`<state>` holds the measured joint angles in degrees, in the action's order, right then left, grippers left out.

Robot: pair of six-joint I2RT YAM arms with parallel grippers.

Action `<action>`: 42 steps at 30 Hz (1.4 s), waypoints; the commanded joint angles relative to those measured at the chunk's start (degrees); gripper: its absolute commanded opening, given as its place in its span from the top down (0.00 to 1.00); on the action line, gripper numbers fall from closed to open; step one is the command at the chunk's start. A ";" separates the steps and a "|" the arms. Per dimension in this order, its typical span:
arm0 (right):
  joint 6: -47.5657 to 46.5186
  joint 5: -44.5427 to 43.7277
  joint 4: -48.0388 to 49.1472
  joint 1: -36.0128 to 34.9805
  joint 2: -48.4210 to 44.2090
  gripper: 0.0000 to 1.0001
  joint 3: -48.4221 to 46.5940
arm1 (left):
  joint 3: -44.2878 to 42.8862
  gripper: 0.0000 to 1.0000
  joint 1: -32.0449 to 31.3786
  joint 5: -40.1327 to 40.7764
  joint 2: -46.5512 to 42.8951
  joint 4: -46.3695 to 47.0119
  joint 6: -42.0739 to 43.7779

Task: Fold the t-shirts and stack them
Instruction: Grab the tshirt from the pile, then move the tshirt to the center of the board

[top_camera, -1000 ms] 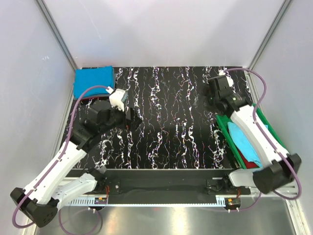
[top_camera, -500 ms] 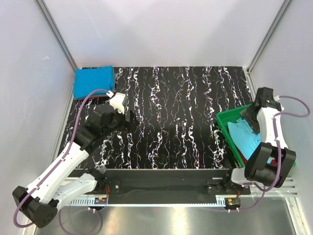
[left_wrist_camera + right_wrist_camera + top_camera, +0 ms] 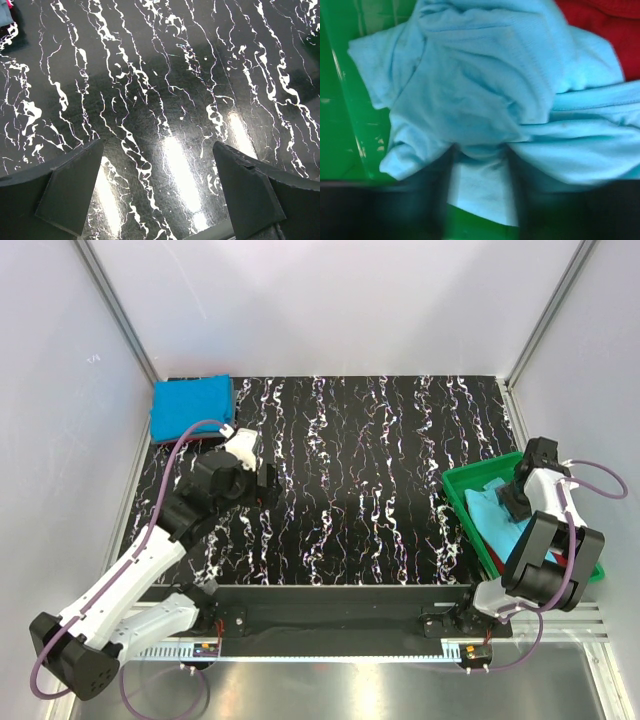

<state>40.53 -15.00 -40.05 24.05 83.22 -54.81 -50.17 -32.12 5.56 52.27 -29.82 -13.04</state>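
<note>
**Top external view.** A black surface [image 3: 370, 470] veined with white is shown, with both arms based at its near edge. A deeper blue t-shirt [image 3: 192, 406] is seen folded into a flat rectangle at the far left corner of the surface. The left hand [image 3: 262, 480] is held above the left half of the surface, near the blue t-shirt but apart from it. At the right edge a green tray [image 3: 470, 478] is placed, and a light turquoise t-shirt [image 3: 495, 520] is seen lying crumpled inside it. The right hand [image 3: 513, 502] is lowered into the tray, onto the turquoise cloth.

**Left wrist view.** The left hand [image 3: 160, 200] is shown spread wide, its two dark fingers [image 3: 70, 190] set far apart. Only the bare veined surface [image 3: 165, 75] is seen between them.

**Right wrist view.** The light turquoise t-shirt [image 3: 480, 90] is shown filling most of the frame, bunched into deep folds. A dark red t-shirt [image 3: 605, 30] is seen at the upper right, just beside it and partly covered by it. The green tray [image 3: 340, 125] is visible along the left side. The right hand [image 3: 477, 200] is pressed into the turquoise cloth. Its fingers [image 3: 432, 200] are blurred and stand partway apart, with a fold lying between them. Whether that fold is clamped cannot be told.
</note>
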 commanded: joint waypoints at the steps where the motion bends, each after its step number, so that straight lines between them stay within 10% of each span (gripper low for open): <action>1: 0.96 -2.30 3.40 0.56 -0.16 0.64 0.05 | -0.63 0.02 0.04 1.82 -0.33 3.37 0.56; 6: -2.47 -3.80 -0.37 0.56 -6.21 1.00 -7.49 | -0.63 0.02 0.13 1.73 -0.33 3.37 0.29; 18: -1.69 3.39 -11.54 0.12 -11.24 1.00 -35.27 | -0.63 0.02 0.13 -0.03 -1.38 3.28 0.12; 22: -0.37 19.50 -7.07 -1.46 -11.68 1.00 -41.85 | -0.45 0.02 0.13 1.11 -2.70 3.28 0.12; 31: -1.25 34.35 -3.36 -28.96 2.98 1.00 -69.88 | -2.38 0.02 0.30 3.84 -5.86 2.41 -3.40; 36: -2.39 34.78 -0.65 -31.96 2.83 0.99 -63.96 | -4.93 0.01 0.21 2.97 -7.97 -0.93 -5.15; 42: 0.87 40.14 19.56 -39.59 -3.77 0.98 -24.60 | -5.46 0.01 0.21 2.78 -10.17 -4.71 -8.23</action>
<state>40.23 20.10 -30.06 -9.91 78.96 -91.13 -53.52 -32.12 7.92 43.40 -33.41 -19.20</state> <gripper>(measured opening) 0.022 0.984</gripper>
